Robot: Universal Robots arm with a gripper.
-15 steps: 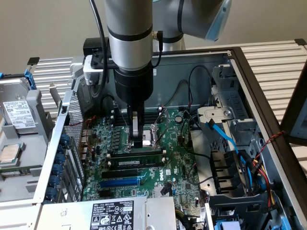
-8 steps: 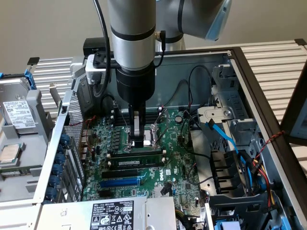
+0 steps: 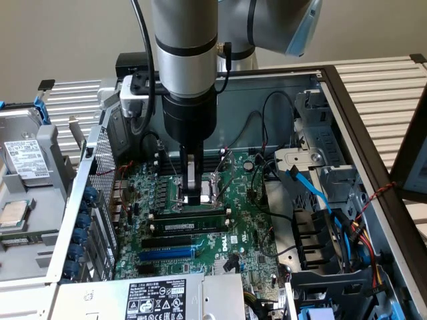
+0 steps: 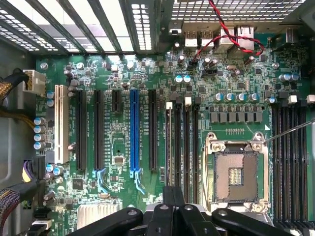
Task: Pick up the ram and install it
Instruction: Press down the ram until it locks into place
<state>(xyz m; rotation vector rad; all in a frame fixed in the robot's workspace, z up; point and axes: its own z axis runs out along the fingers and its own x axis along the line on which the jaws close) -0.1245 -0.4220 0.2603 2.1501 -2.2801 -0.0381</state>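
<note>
My gripper [image 3: 191, 195] hangs low inside the open computer case [image 3: 353, 120], directly over the motherboard [image 3: 247, 227] and beside its bare CPU socket [image 4: 237, 169]; I cannot tell whether its fingers are parted or closed. The ram [image 3: 192, 216], a green stick with a white label strip, lies along a black slot just in front of the gripper, between the socket and the blue expansion slot [image 3: 167, 253].
</note>
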